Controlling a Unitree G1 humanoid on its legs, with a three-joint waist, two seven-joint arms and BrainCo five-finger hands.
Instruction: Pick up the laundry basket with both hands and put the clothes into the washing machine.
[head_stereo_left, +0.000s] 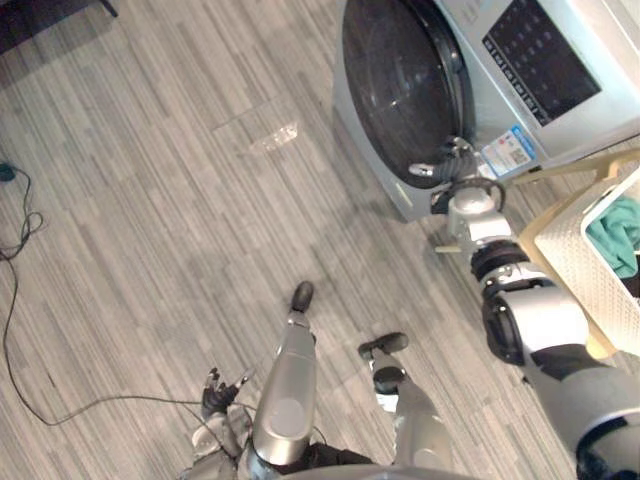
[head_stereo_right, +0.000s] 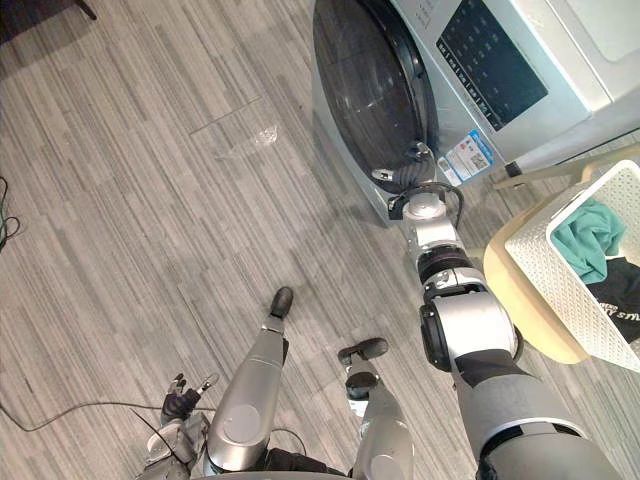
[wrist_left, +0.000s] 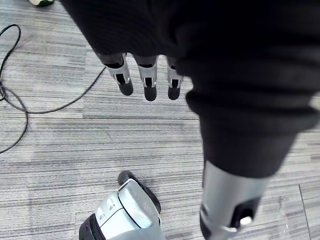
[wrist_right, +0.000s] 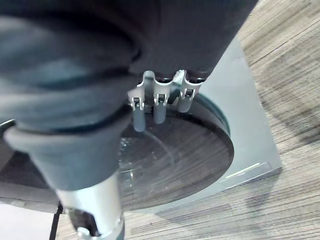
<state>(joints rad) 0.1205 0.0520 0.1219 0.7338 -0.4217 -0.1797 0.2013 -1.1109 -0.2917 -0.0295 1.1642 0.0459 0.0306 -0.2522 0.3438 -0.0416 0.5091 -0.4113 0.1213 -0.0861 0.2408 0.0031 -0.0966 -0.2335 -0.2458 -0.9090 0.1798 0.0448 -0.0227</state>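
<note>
Two robot hands, neither on the laundry basket (head_stereo_right: 555, 265). It sits at 3 o'clock on a tan round stand (head_stereo_right: 515, 300), teal clothes (head_stereo_right: 585, 238) inside. Right robot hand (head_stereo_left: 452, 160) at 1 o'clock, fingers loosely extended against the closed door (head_stereo_right: 365, 85) of the washing machine (head_stereo_left: 600, 30). Left robot hand (wrist_left: 148, 82) at 7 o'clock, wide, over the floor (head_stereo_left: 150, 200).
</note>
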